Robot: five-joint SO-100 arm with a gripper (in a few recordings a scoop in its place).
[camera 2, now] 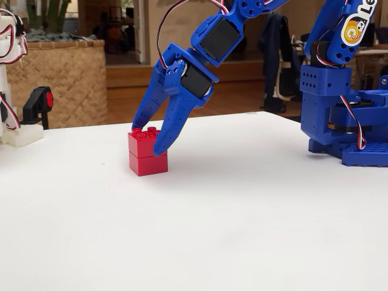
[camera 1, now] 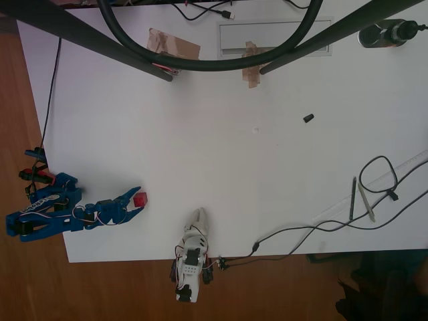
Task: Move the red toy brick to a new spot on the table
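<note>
Where tool straddles red toy brick

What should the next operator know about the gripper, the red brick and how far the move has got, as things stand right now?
Gripper: blue, tips down at the red toy brick. One finger lies across its front face and the other sits at the studs behind. Whether it actually clamps the brick cannot be told.
Brick: resting on the table, not lifted. In the overhead view it sits near the table's lower left edge.
Done: approach, fingers at the brick.
Left: make sure of the grip, lift, carry to a bare area of the table, set down, release.
Nearby: a small black piece lies far off, and cables trail along the lower right.
</note>
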